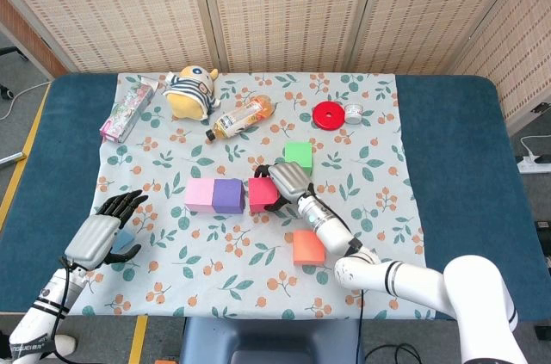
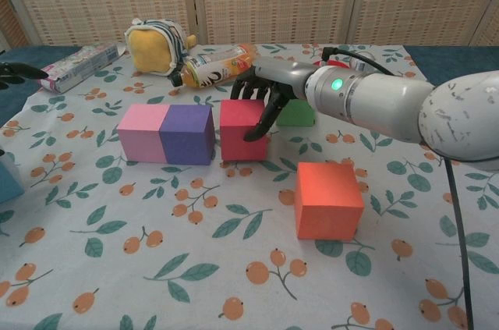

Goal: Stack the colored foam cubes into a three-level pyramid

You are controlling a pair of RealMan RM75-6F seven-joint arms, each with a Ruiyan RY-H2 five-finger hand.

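Observation:
A pink cube and a purple cube sit side by side on the floral cloth. My right hand grips a red cube, fingers over its top and thumb on its near face. The red cube rests on the cloth just right of the purple cube, with a narrow gap between them. A green cube stands behind the hand and an orange cube lies nearer me. My left hand hovers at the near left, fingers spread, above a blue cube.
At the back of the cloth are a plush toy, a juice bottle lying on its side, a pink packet, a red disc and a small tape roll. Blue table surrounds the cloth.

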